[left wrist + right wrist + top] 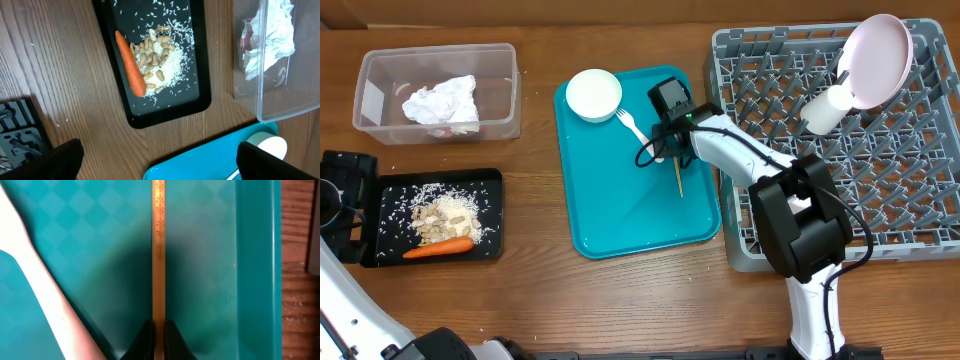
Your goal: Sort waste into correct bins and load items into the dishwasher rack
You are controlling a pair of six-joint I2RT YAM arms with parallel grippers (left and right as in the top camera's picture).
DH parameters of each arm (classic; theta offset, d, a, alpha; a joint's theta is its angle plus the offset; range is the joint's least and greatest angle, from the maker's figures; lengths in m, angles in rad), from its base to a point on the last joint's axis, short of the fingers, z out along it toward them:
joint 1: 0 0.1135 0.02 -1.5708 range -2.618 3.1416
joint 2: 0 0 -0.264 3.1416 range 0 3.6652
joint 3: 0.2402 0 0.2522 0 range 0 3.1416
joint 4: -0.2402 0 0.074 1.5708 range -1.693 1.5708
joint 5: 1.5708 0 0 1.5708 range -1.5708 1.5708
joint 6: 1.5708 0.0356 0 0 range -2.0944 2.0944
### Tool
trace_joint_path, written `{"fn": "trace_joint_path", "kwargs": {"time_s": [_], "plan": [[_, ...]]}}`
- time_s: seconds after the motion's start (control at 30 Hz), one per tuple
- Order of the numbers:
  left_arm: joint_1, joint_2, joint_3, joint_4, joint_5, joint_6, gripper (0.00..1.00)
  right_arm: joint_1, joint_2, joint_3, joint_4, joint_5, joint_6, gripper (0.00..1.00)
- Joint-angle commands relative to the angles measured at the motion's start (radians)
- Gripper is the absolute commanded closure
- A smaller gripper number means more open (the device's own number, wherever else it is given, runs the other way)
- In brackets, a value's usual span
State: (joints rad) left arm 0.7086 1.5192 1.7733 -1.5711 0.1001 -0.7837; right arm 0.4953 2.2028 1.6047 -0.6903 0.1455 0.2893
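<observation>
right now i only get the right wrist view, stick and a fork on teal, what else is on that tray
observer: one white bowl in the tray's far left corner, past the fork.
operator: ok, right hand is shut on the stick. what's in the rack
observer: a plate leaning in it, a cup beside it.
operator: and the left hand
observer: open and empty, at the table's left edge by the black tray.
</observation>
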Motion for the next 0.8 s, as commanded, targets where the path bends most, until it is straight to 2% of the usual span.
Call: {"fn": "trace_joint_path", "kwargs": {"time_s": [0.0,0.2,0.37,0.53,0.67,0.7,0.73,0.77], "plan": [[-0.002,-0.001,-0.005,0.002,-0.006,-0.009,0.0,-0.005,0.046,0.072,-0.095,-0.012,0.006,0.96],[-0.002,-0.001,-0.005,0.002,-0.006,-0.009,0.0,-0.036,-0.06,0.403,-0.423,-0.028,-0.01,0.96],[-0.002,-0.001,-0.005,0.002,-0.006,-0.009,0.0,-0.134,-0.141,0.616,-0.627,-0.095,-0.151,0.96],[-0.002,-0.001,-0.005,0.002,-0.006,-0.009,0.0,-0.28,-0.162,0.633,-0.69,-0.23,-0.37,0.96],[-0.002,-0.001,-0.005,0.002,-0.006,-0.009,0.0,-0.373,-0.116,0.602,-0.7,-0.315,-0.377,0.96],[-0.002,-0.001,-0.005,0.002,-0.006,-0.009,0.0,-0.38,-0.108,0.58,-0.688,-0.339,-0.377,0.92],[-0.002,-0.001,-0.005,0.002,-0.006,-0.009,0.0,-0.381,-0.107,0.541,-0.664,-0.342,-0.376,0.72],[-0.002,-0.001,-0.005,0.002,-0.006,-0.009,0.0,-0.381,-0.106,0.531,-0.656,-0.342,-0.375,0.59]]}}
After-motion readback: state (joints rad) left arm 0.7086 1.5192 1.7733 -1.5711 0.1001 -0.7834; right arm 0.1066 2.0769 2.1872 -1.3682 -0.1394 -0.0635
